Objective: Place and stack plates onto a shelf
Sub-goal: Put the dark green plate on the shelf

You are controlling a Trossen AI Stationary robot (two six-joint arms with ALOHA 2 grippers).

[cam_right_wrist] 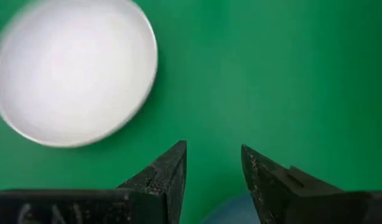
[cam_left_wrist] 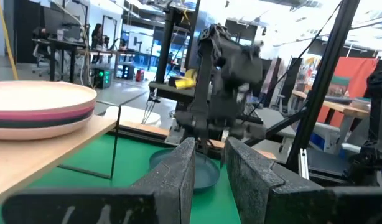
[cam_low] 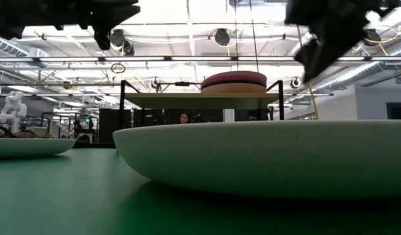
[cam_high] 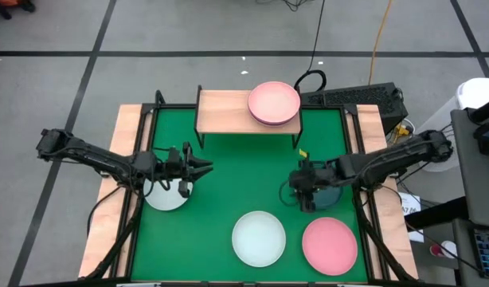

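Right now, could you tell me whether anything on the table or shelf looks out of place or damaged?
Nothing stands out. The stacked plates sit flat on the shelf, and the loose plates lie flat on the green table.
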